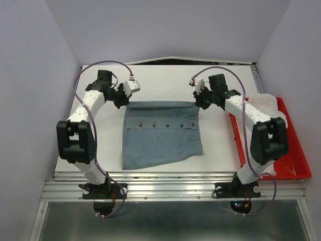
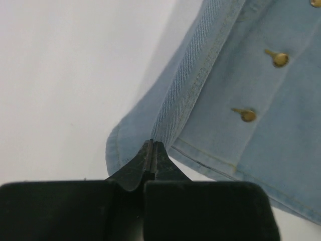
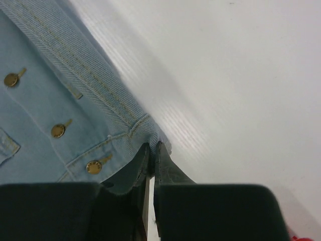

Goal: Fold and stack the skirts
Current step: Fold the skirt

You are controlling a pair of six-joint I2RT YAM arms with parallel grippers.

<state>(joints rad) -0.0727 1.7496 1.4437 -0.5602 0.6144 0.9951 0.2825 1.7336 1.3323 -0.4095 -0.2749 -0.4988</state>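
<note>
A light-blue denim skirt (image 1: 160, 134) with a row of brass buttons lies spread in the middle of the white table. My left gripper (image 1: 124, 100) is shut on its far left corner, and the left wrist view shows the jaws pinching the denim edge (image 2: 150, 145). At the far right corner my right gripper (image 1: 199, 103) is also shut on the skirt, with the waistband corner (image 3: 153, 143) caught between the tips. Both corners are held slightly off the table.
A red plastic tray (image 1: 291, 160) sits at the table's right edge behind the right arm, with pale cloth (image 1: 266, 104) piled at its far end. The table's near edge is a metal rail (image 1: 170, 183).
</note>
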